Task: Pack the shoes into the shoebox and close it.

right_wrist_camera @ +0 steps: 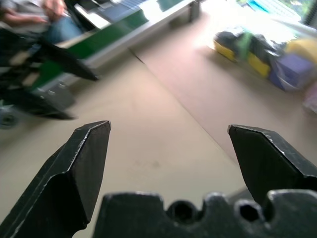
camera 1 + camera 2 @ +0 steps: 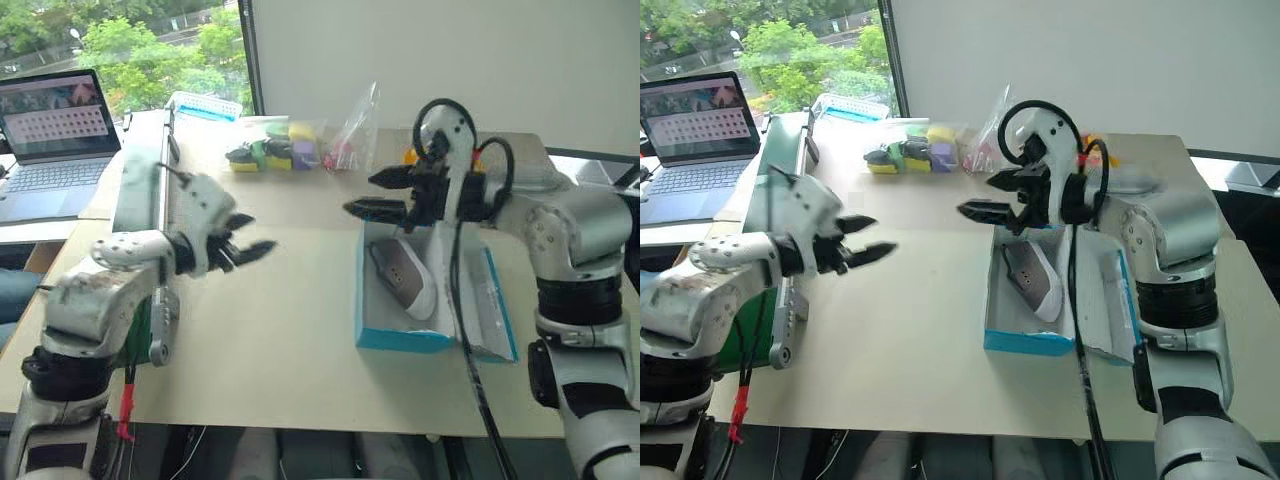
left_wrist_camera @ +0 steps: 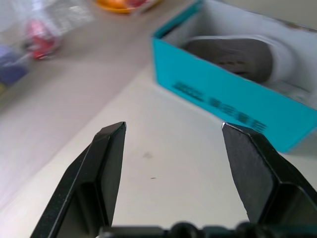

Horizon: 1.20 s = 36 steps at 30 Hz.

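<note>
Both grippers are spread wide with nothing between the fingers: the right gripper (image 2: 378, 194) hangs just above the far end of the shoebox (image 2: 405, 338), the left gripper (image 2: 243, 247) hovers well apart from it at about 9 o'clock, pointing across the table toward it. Empty fingers above the box suit a hand that has nothing to carry at this point; my guess is the second shoe comes next.

Inside the box a grey shoe (image 2: 402, 277) with a pale sole lies lengthwise against the near-left wall; whether its mate is in there too I cannot tell. What may be the lid (image 2: 490, 300), white side up with a blue edge, lies along the box's 3 o'clock side.

Outward, the tan table (image 2: 280, 340) carries bagged coloured items (image 2: 285, 147) at 11 o'clock, a green conveyor (image 2: 140, 190) at 9, and a laptop (image 2: 55, 135) by the window beyond.
</note>
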### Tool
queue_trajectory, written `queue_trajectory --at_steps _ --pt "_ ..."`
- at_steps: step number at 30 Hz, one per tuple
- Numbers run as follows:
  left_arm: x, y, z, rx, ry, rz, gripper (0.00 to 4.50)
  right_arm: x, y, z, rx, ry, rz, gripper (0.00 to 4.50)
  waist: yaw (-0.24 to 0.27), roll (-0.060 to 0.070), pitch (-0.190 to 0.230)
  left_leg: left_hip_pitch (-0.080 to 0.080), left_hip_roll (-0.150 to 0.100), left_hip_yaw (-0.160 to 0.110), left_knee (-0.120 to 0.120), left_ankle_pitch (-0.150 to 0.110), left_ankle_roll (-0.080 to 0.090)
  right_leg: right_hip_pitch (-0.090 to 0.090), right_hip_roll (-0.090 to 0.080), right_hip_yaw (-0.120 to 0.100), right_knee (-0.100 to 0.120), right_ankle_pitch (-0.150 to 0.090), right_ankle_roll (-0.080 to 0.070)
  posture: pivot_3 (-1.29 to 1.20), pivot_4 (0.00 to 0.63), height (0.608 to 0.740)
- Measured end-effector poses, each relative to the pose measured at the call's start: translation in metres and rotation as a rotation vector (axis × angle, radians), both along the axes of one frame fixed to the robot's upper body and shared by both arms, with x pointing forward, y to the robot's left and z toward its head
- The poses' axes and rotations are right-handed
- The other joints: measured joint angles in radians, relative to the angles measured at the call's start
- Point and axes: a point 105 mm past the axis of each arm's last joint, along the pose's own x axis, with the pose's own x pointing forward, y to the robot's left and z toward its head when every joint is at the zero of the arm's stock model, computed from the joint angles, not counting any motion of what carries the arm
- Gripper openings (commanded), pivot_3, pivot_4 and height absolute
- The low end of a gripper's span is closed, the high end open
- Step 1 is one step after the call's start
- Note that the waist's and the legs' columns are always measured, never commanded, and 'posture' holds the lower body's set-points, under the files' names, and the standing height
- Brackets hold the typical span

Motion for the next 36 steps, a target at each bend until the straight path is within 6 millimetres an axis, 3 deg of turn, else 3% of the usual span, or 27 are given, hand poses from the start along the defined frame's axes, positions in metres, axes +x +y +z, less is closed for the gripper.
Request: queue_trajectory --at_steps 2,9,14,20,25,30,36 --pt "-0.001 0.013 -0.001 -0.018 0.011 0.081 4.47 -0.002 0.000 -0.006 0.009 0.016 0.024 4.50 0.004 0.000 0.000 0.000 0.000 0.000 0.000 0.000 0.000 0.000 0.000 0.000 0.000 0.000 0.000 0.00 0.150 0.740" --pt "-0.001 0.054 -0.002 -0.043 -0.031 0.426 4.47 -0.003 0.020 -0.016 0.024 -0.020 0.122 4.50 0.003 0.000 0.000 0.001 0.000 0.000 0.001 0.000 0.000 0.000 0.000 0.000 0.001 0.000 0.000 0.00 0.150 0.740" --pt "-0.015 0.092 -0.005 -0.050 -0.063 0.654 4.47 0.006 0.032 -0.029 0.009 -0.039 0.133 4.50 0.006 0.000 0.000 0.001 0.000 0.000 0.001 0.000 0.000 0.000 0.000 0.000 0.001 0.000 0.000 0.00 0.150 0.740" --pt "-0.022 0.101 -0.016 -0.051 -0.074 0.758 4.47 0.007 0.051 -0.041 0.017 -0.062 0.188 4.50 0.009 -0.001 0.000 0.001 0.000 -0.001 0.001 0.000 -0.001 0.000 -0.001 0.000 0.002 0.000 -0.001 0.00 0.150 0.740" --pt "-0.015 0.098 -0.022 0.024 -0.103 0.793 4.47 0.016 0.065 -0.051 0.028 -0.108 0.181 4.50 0.009 -0.002 -0.002 0.001 0.000 -0.001 0.001 0.000 -0.001 0.000 0.000 0.000 0.002 0.000 -0.001 0.00 0.150 0.740" --pt "-0.009 0.115 -0.029 0.032 -0.113 0.848 4.47 0.030 0.067 -0.059 0.021 -0.147 0.106 4.50 0.007 -0.003 -0.002 0.001 0.000 0.000 0.000 0.000 -0.001 0.000 -0.001 0.000 0.002 0.001 -0.001 0.00 0.150 0.740" --pt "-0.010 0.141 -0.035 0.001 -0.114 0.927 4.47 0.026 0.073 -0.061 0.023 -0.121 0.137 4.50 0.007 -0.002 -0.002 0.001 0.000 -0.001 0.000 0.000 -0.001 -0.001 -0.001 0.000 0.002 0.001 -0.001 0.00 0.150 0.740"
